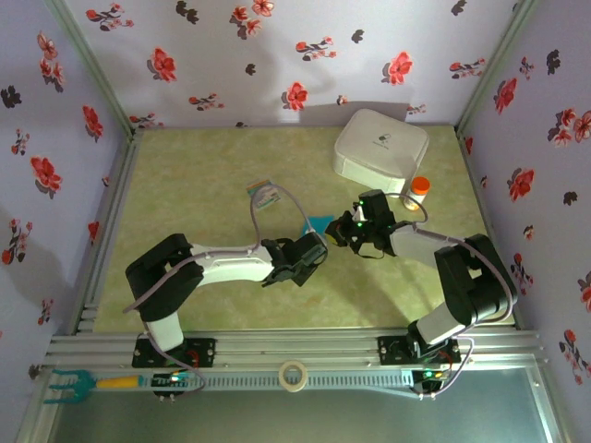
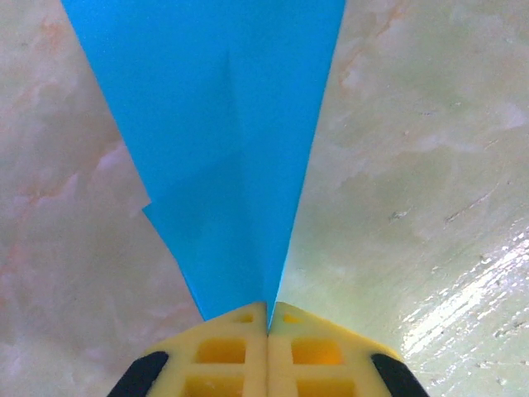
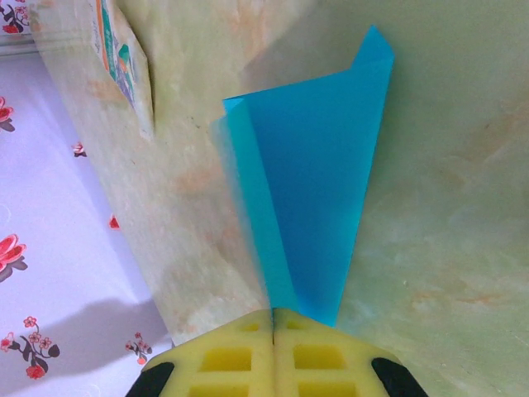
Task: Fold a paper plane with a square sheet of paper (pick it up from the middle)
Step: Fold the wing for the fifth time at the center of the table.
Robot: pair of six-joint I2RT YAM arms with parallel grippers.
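**Two pincers clamping one folded turquoise sheet at the middle of the counter**

In the overhead view, a teal-headed tool with a yellow handle is lying on the metal rail at the far left, at about 8 o'clock from the arm bases. A small multicoloured printed card is resting on the counter at about 10 o'clock from the sheet, near it but apart. A roll of tape is sitting on the rail between the two bases.

The left pincer is reaching in from 7 o'clock of the sheet. Its wrist camera shows the yellow fingers pressed together with the narrow end of the sheet pinched between them, the paper fanning wider toward 12 o'clock and carrying one faint lengthwise crease.

The right pincer is coming in from 4 o'clock of the sheet. Its own camera shows its yellow fingers likewise closed on the paper's narrow end, the layers of the sheet splaying apart toward 12 o'clock, a pointed corner at 1 o'clock, and the card at 10 o'clock.

A white rounded box is standing at 1 o'clock from the sheet, well apart, with an orange-capped bottle just beside it at its 5 o'clock.
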